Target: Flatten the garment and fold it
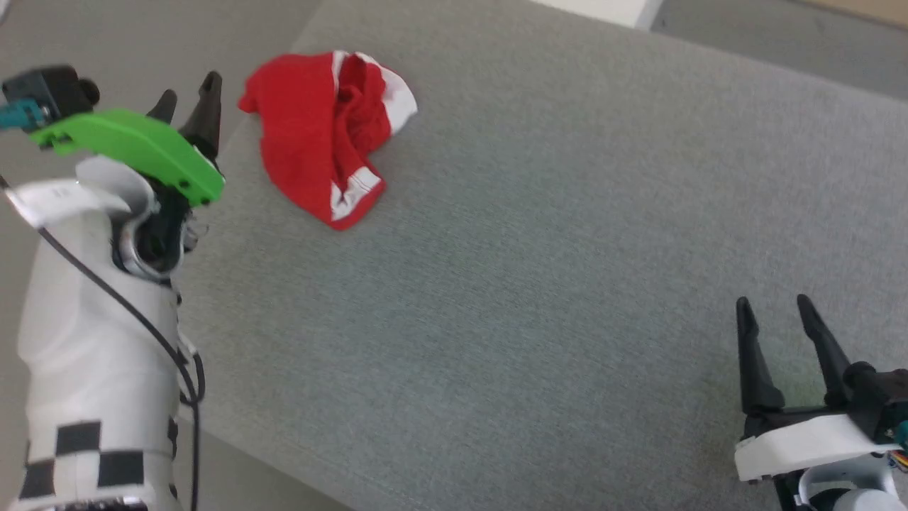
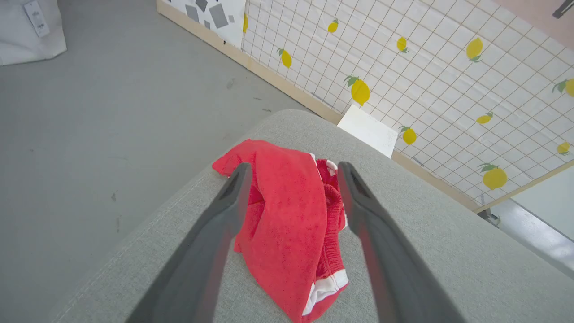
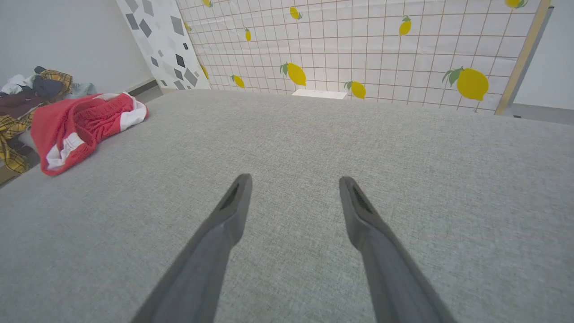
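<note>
Note crumpled bright red fabric shorts with white bands (image 1: 323, 135), bunched by far left corner of grey upholstered cushion (image 1: 539, 284), close to left edge, long axis roughly along that edge. Mark left hand (image 1: 189, 91) as nearer: just beside shorts, pointing at them, spread wide, empty, touching nothing. Mark right hand (image 1: 773, 305) well apart near right edge, likewise spread, empty. Expect left reach first.
</note>
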